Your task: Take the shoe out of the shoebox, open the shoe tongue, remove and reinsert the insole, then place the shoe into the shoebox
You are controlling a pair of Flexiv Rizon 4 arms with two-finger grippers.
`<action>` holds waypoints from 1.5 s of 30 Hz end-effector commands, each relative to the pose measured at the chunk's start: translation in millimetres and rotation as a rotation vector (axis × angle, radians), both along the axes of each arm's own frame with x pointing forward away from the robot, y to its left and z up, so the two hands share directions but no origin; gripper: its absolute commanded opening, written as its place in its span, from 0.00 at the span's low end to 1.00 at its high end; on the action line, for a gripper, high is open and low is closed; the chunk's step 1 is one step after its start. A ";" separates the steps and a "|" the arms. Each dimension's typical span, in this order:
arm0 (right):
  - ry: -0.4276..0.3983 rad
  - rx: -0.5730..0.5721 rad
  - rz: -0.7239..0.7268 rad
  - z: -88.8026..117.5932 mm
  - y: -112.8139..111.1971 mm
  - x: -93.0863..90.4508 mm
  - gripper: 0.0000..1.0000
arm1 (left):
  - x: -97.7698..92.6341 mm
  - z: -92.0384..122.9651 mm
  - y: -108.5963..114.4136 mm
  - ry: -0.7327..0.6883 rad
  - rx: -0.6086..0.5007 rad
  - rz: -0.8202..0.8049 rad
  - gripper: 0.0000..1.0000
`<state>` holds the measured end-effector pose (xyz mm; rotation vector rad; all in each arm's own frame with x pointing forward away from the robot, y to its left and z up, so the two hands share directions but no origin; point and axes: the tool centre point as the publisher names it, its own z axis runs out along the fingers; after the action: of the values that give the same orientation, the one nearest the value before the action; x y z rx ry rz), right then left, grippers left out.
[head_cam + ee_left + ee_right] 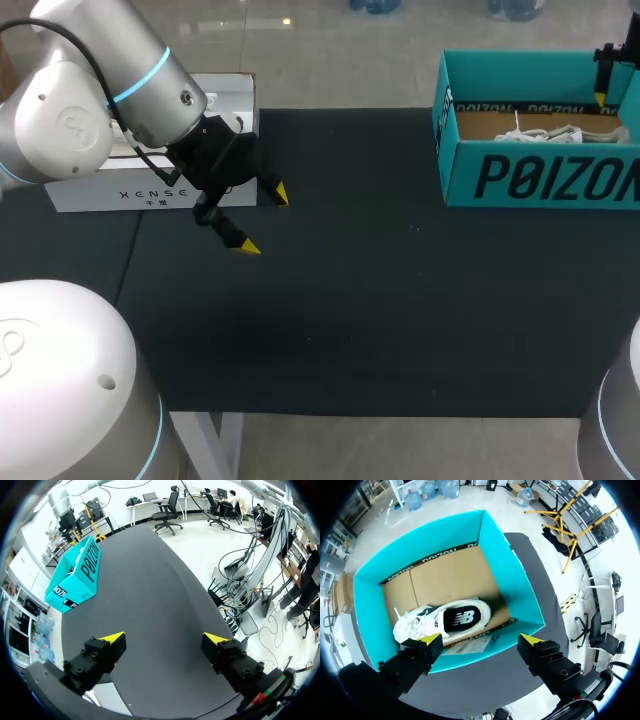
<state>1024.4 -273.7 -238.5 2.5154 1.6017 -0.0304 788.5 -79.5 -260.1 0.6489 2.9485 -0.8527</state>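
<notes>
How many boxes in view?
2. A teal shoebox at the table's far right, shoe inside; a white box at the far left, partly behind the left arm. No others show.

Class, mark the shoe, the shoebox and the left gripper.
shoe (447, 620), right wrist view, its side.
shoebox (540, 175), head view, its front wall.
left gripper (165, 639), left wrist view, midway between its fingertips.

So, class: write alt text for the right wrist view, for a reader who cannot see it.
A white shoe lies inside an open teal shoebox, seen from above. The right gripper hangs over the box's near wall, open and empty.
</notes>
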 end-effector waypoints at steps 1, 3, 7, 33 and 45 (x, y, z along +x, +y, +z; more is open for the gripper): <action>-0.047 -0.008 0.004 19.1 27.8 -32.4 1.00 | 0.2 -0.5 -0.7 0.000 0.003 0.000 1.00; -0.037 -0.008 -0.004 18.0 38.0 -36.0 1.00 | 0.2 -0.5 -0.7 0.000 0.003 0.000 1.00; -0.042 0.001 -0.012 17.2 46.9 -38.6 1.00 | 0.2 -0.5 -0.7 0.000 0.003 0.000 1.00; -0.042 0.001 -0.012 17.2 46.9 -38.6 1.00 | 105.7 9.7 121.7 -0.219 0.118 -0.298 1.00; -0.042 0.001 -0.012 17.2 46.9 -38.6 1.00 | 159.2 17.1 151.3 -0.259 0.156 -0.277 1.00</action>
<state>986.6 -226.5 -221.1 2.5103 1.5730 0.0193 940.8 75.0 -242.5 1.0950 2.7327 -0.5056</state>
